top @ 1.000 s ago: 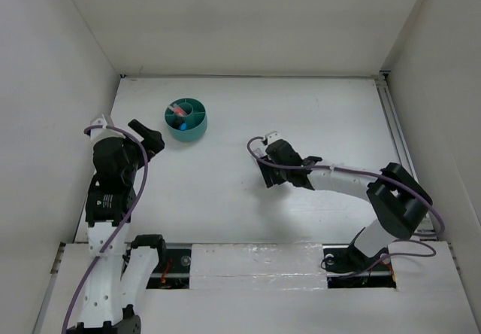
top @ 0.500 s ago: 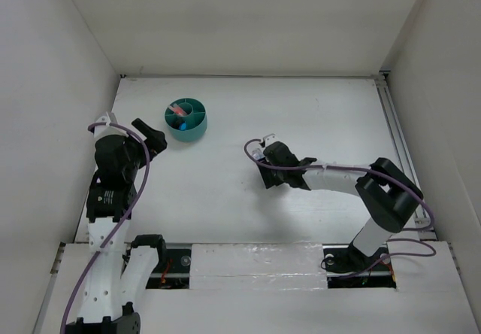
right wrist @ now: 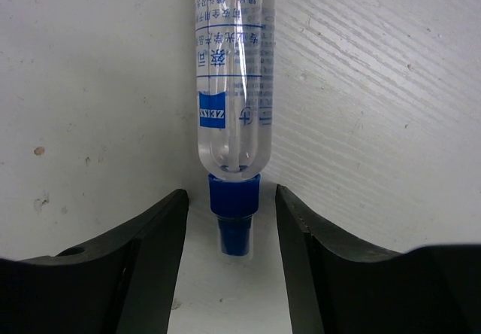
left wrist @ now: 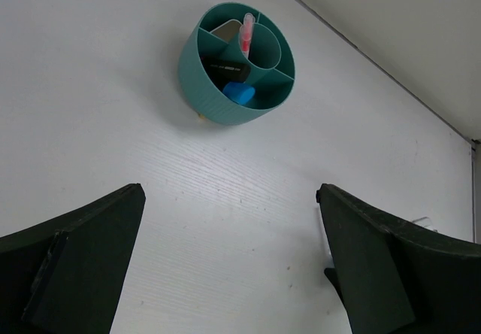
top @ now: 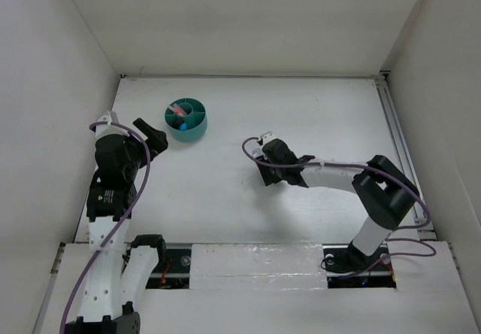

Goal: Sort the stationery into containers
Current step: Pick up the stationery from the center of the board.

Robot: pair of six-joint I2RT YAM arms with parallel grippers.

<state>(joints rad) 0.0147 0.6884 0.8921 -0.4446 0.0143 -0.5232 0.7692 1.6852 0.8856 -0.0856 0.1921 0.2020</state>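
**Clear-Blue Tube Lying Between Spread Right Pincer**

The left pincer (left wrist: 229, 198) is hanging spread wide above the desk (left wrist: 90, 86), near the teal tub (left wrist: 201, 86), which is holding a pink pen (left wrist: 246, 31) and a blue piece (left wrist: 239, 93). Well to the right, the clear-blue tube (right wrist: 233, 86) is lying flat on the desk. The right pincer (right wrist: 231, 198) is standing spread, its fingers (right wrist: 161, 236) flanking the tube's blue cap (right wrist: 234, 225) without touching it.

Bright, even light; soft shadow beside the teal tub (left wrist: 200, 78), faint glare along the clear-blue tube (right wrist: 233, 71), focus sharp.
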